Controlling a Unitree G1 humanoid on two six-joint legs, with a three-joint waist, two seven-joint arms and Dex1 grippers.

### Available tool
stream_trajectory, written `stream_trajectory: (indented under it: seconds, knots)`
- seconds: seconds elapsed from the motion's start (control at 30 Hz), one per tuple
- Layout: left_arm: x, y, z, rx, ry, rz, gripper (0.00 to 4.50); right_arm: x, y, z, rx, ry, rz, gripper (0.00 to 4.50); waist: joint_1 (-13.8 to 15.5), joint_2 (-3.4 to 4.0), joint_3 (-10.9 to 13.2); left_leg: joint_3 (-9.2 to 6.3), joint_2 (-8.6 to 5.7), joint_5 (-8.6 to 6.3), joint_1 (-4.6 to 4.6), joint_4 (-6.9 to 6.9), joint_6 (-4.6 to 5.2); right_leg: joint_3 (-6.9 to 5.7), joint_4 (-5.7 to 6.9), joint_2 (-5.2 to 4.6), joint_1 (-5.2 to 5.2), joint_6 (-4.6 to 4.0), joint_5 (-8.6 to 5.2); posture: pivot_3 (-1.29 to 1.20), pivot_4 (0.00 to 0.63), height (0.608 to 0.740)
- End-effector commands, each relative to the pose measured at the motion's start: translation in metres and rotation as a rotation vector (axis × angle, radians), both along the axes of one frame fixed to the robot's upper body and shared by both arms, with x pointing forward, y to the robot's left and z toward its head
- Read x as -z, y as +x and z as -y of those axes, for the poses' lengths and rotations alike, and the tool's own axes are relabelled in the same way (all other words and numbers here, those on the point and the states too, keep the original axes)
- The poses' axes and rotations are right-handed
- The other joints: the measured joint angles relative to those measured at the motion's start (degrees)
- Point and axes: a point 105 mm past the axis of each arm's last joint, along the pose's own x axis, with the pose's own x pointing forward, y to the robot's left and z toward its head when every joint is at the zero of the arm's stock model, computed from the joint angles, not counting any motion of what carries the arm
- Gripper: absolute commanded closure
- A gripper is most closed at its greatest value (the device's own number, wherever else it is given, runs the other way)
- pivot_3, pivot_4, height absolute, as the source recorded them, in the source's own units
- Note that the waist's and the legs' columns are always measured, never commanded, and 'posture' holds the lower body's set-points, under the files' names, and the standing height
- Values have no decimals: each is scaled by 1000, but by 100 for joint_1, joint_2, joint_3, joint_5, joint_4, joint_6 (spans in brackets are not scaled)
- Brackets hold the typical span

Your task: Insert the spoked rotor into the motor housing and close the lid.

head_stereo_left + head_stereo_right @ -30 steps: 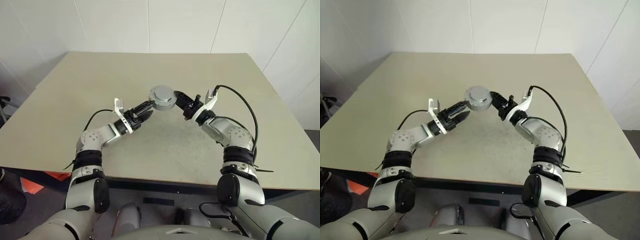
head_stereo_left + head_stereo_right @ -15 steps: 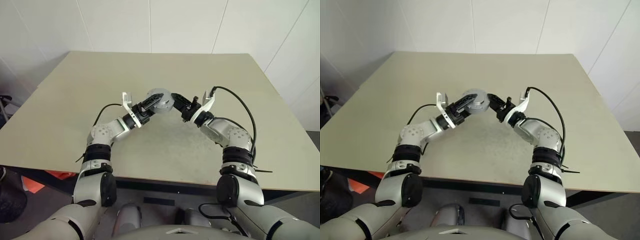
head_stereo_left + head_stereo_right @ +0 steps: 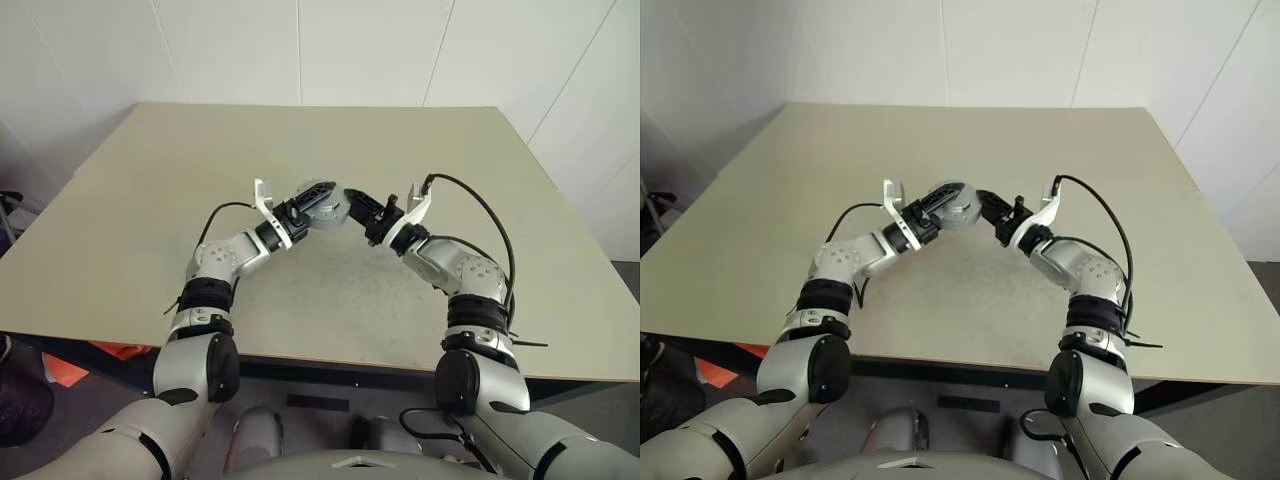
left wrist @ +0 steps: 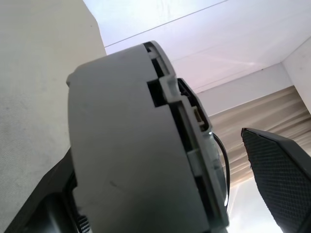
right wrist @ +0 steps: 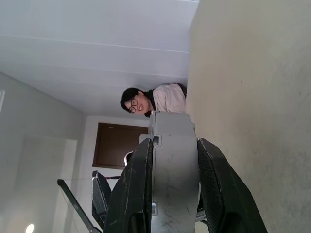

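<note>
The robot holds a round grey thing, the motor housing with its lid (image 3: 322, 201), up above the middle of the table (image 3: 150, 180), between its two arms. It is tipped a little. From the head you see its flat grey face. The right gripper (image 3: 352, 200) comes in from the right and has its two black fingers (image 5: 216, 189) squeezed on the housing, one finger on each flat face, so the thick grey rim (image 5: 172, 165) stands up between them. The left gripper (image 3: 303, 205) comes in from the left with its fingers spread wide. The housing sits in the gap between them. One left finger (image 4: 279, 179) stands apart from the housing with a strip of air between, and the other is low and dark by the housing's other side; I cannot tell if it touches. Up close, the housing's edge has steps and notches (image 4: 163, 90) cut in it. Past the table there is a person (image 5: 155, 99) in a light top near a dark door (image 5: 116, 145).
</note>
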Motion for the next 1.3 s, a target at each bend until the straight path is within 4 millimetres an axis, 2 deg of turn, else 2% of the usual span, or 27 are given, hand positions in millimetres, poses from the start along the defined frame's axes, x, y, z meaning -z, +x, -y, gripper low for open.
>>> stream_trajectory:
  seconds: [0.03,0.1,0.2,0.57,0.9,1.03,1.3]
  knots:
    - [-12,5,1,-16,24,45,197,-26,1,3,9,24,95,3328,1,0,0,0,0,0,0,0,0,0,0,0,0,0,0,0,0,740]
    - [-9,6,1,-25,37,36,606,-25,1,3,11,22,94,3328,1,0,0,0,0,0,0,0,-1,0,0,0,0,0,0,0,0,740]
    - [-9,6,3,-19,39,35,1591,-25,1,5,15,18,92,3328,5,0,0,0,0,0,0,0,0,0,0,0,0,0,0,0,0,740]
    - [-17,5,9,1,24,53,1591,-23,1,7,27,18,87,3328,11,0,0,-2,0,0,-2,6,2,-1,3,0,0,0,0,0,0,740]
    - [-22,9,8,-21,29,66,1591,-16,-5,-9,-15,-64,104,3328,14,0,0,-3,0,1,-2,6,3,-1,3,0,0,0,0,0,0,740]
    - [-20,9,9,-23,27,59,2091,-16,-5,-10,-15,-64,105,3328,19,0,0,-3,-1,1,-3,7,3,-1,4,-1,0,0,0,0,0,740]
    - [-23,9,12,-14,26,52,2093,-16,-5,-7,-9,-69,102,3328,19,0,0,-4,-1,1,-3,8,4,-1,5,-1,0,0,0,0,0,740]
